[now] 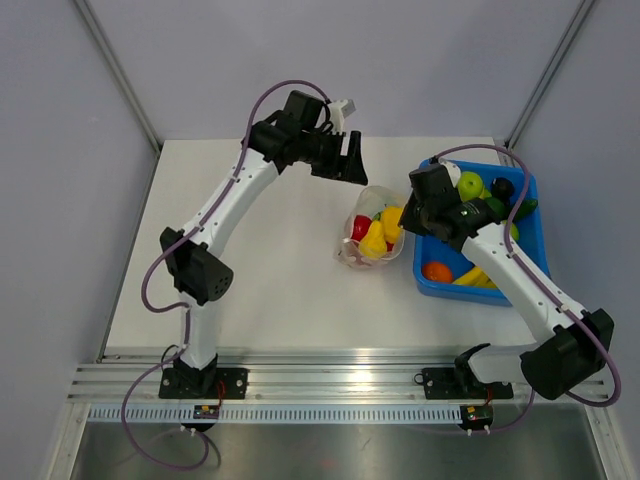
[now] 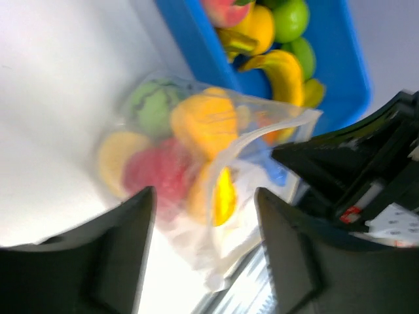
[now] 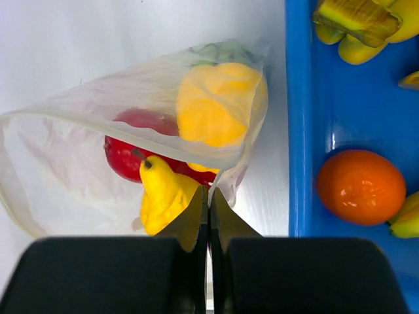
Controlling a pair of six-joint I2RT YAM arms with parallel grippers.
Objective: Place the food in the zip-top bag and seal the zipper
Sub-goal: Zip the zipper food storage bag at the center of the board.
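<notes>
The left arm [image 1: 225,200] rises from its base at lower left, bends at an elbow at mid-left, and slants up and right to its wrist at upper centre. The left gripper [image 1: 352,168] tips down and to the right; in the wrist view its two dark fingers [image 2: 124,255] stand wide apart, holding nothing. The right arm [image 1: 520,280] folds at lower right and reaches up and left toward centre-right. The right gripper [image 3: 208,196] is closed tight, tips meeting and nipping the bag [image 3: 98,111] at its rim.
</notes>
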